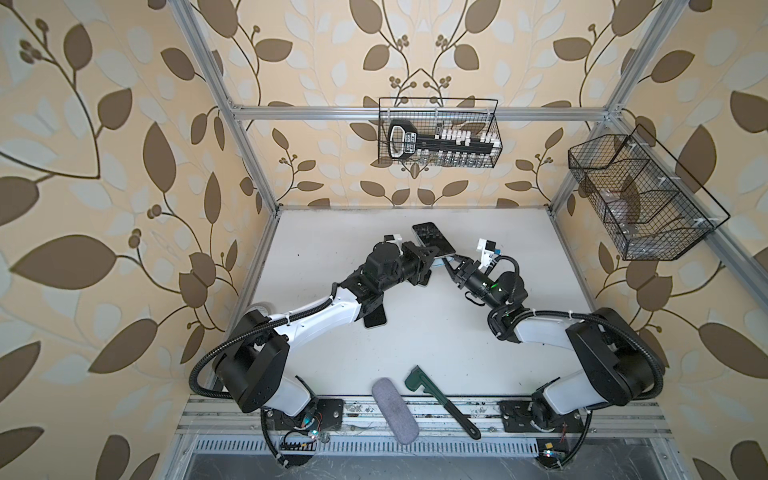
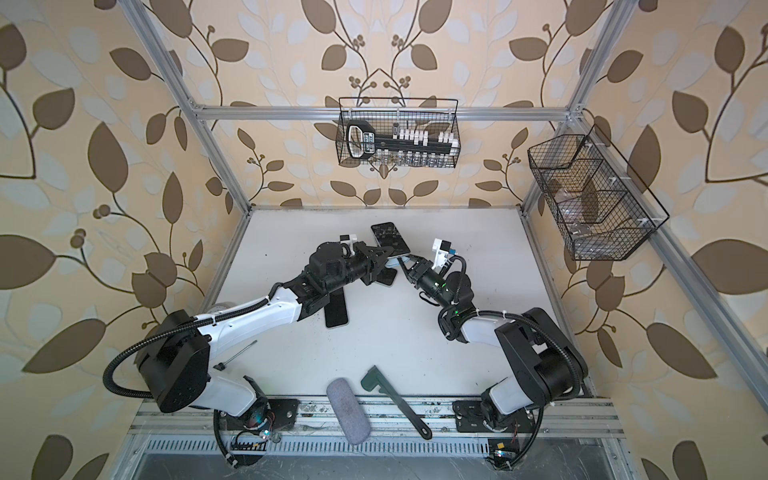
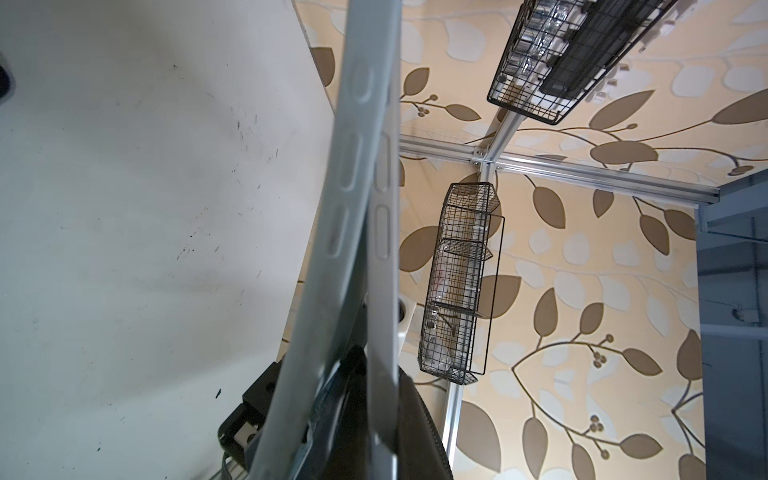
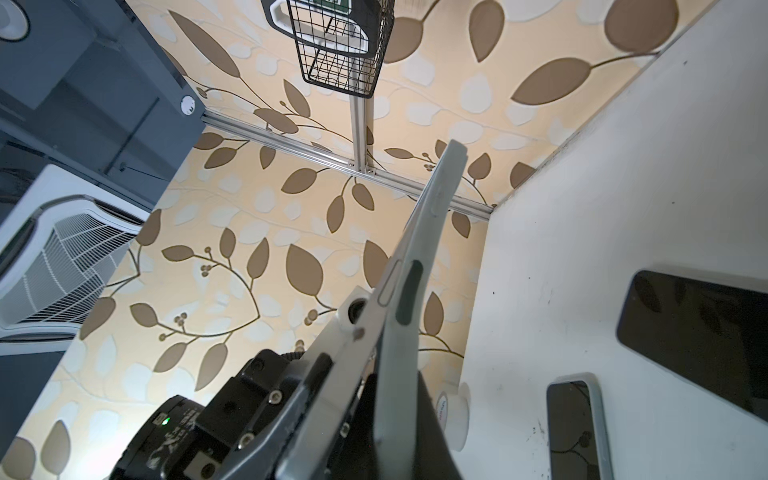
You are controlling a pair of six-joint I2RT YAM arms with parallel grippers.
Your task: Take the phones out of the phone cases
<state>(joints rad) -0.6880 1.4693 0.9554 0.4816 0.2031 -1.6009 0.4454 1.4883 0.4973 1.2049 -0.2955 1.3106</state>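
Note:
The phone [image 1: 432, 239] hangs tilted above the middle of the table, its dark screen up, in both top views [image 2: 388, 239]. My left gripper [image 1: 431, 255] is shut on its near end from the left. My right gripper [image 1: 451, 262] is shut on the pale blue-grey phone case [image 1: 439, 262] from the right. In the right wrist view the case edge [image 4: 399, 365] runs into my jaws while the silver phone edge [image 4: 365, 316] splits away from it toward the left gripper. The left wrist view shows the same gap between case [image 3: 353, 137] and phone [image 3: 382, 270].
Two other dark phones lie on the table, one under the left gripper [image 1: 424, 277], one under the left forearm [image 1: 376, 318]. A grey pouch [image 1: 395, 411] and a green wrench [image 1: 440, 401] lie at the front edge. Wire baskets hang on the back wall [image 1: 438, 133] and the right wall [image 1: 640, 199].

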